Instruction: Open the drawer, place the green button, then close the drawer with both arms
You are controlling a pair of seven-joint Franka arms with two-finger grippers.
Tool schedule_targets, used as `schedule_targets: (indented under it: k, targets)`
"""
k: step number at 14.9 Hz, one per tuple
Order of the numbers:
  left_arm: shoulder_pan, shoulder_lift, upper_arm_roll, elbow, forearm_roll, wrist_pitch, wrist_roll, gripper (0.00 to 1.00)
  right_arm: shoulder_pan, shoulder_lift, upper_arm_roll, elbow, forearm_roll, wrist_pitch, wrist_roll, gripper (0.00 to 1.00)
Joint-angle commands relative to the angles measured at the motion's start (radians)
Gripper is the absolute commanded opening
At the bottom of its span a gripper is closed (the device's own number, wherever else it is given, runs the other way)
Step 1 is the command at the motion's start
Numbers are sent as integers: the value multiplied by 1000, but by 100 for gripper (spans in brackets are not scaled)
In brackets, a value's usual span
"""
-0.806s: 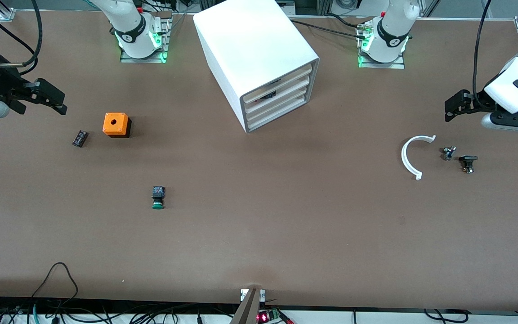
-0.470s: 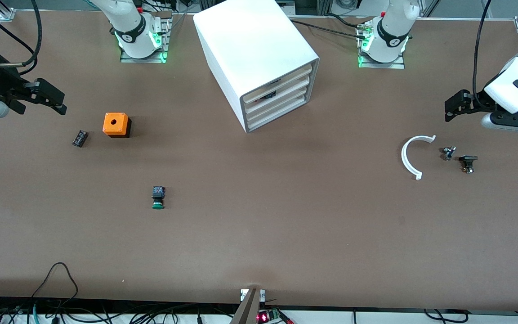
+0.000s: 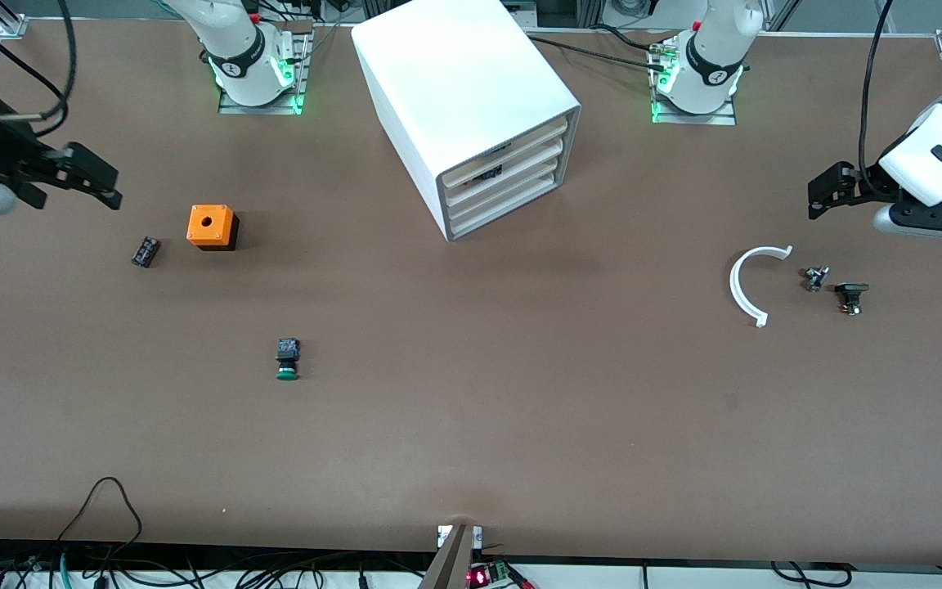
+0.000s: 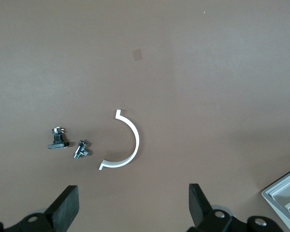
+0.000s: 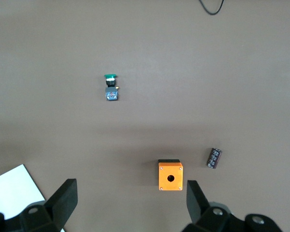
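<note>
Waiting wide-open at bench ends, your left gripper [image 3: 821,196] and right gripper [image 3: 95,178] hold nothing. Drawer [image 3: 505,210] shut, near bench's robot edge; button [image 3: 288,360] mid-bench, toward right arm's end, so you open first.

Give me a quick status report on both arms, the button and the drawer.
Left tool and right tool open, empty, up at their own table ends. Button loose on table. Bottom drawer shut. Nothing in the way.
</note>
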Motion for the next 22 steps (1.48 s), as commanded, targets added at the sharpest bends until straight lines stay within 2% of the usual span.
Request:
schedule_targets:
  k: [1,7,9,13,16,22]
  targets:
    - [-8,-10,8,-2,-15,-56,26,100,13,60,-2,-1,16,4,-13,100]
    - [-20,2,4,-2,-91,-252,33,100,56,197,-1,-27,36,169,-15,100]
    - [-19,7,1,-5,-180,-301,39,100,56,237,-1,-59,38,238,-16,100]
    - [-20,86,-1,-20,-382,-338,106,100,56,293,4,-168,38,439,-16,100]
    - [-16,134,-1,-48,-556,-294,157,99,56,352,7,-227,38,584,-15,100]
    - [-20,160,-62,-290,-762,20,399,99,85,474,38,-247,36,760,-16,100]
